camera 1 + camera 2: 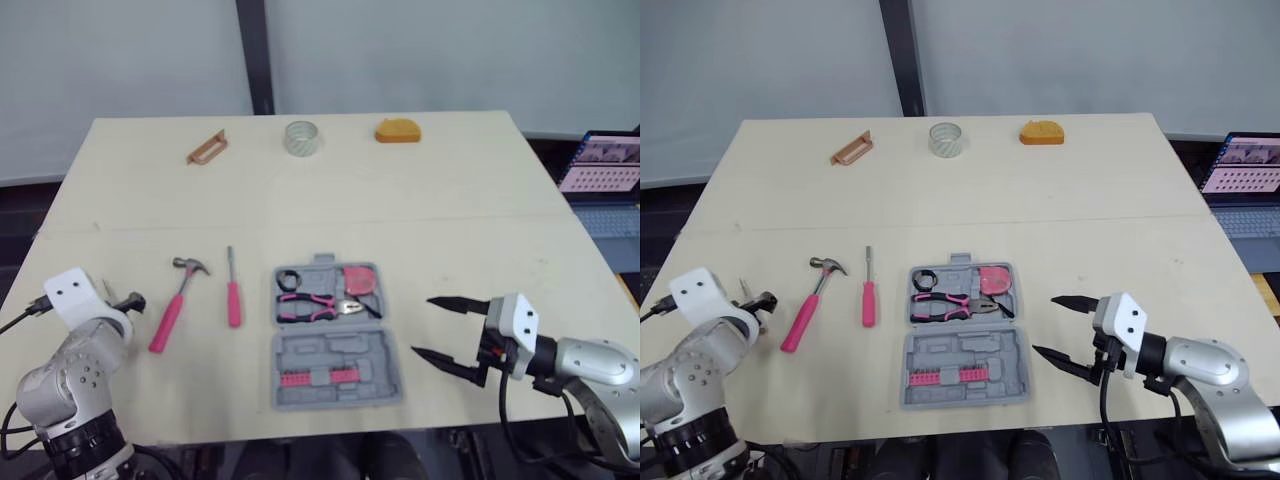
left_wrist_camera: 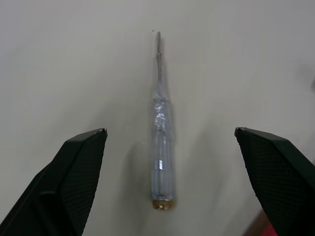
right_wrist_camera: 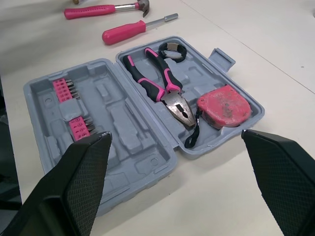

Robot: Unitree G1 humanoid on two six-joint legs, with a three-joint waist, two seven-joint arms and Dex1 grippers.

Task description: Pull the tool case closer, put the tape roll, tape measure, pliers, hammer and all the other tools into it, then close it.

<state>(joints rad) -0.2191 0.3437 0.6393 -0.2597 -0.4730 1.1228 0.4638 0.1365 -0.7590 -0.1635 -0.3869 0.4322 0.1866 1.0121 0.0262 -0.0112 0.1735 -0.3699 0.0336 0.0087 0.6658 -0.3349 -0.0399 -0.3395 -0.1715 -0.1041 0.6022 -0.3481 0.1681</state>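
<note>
Tools wait to be packed: the left gripper (image 2: 170, 130) hangs over a slim clear-handled tester screwdriver (image 2: 161, 147) near the left edge of the surface (image 1: 480, 200), jaws spread wide to either side of the shaft and not touching it. The step in hand looks to be lifting this tool. It would go best with a straight descent and a pinch across the thicker handle rather than the thin tip, since a round, light shaft may roll away from one jaw. The right gripper (image 1: 423, 326) hovers just beside the tool case (image 1: 340, 350) near the front edge, its jaws also spread and holding nothing. The case lies opened flat at the middle of the front edge. Its far half holds the pink-handled pliers (image 1: 318, 305), the red tape measure (image 1: 360, 279) and a small black ring (image 1: 288, 279), while the near half carries a row of pink bits (image 1: 320, 377) and otherwise bare moulded slots. Between the case and the left gripper lie a pink-handled hammer (image 1: 175, 300) and a pink screwdriver (image 1: 233, 295), apart from each other. Well away along the far edge sit a pale tape roll (image 1: 301, 138), a brown bracket-like piece (image 1: 207, 148) and an orange object (image 1: 398, 131) — a long reach for either arm.
</note>
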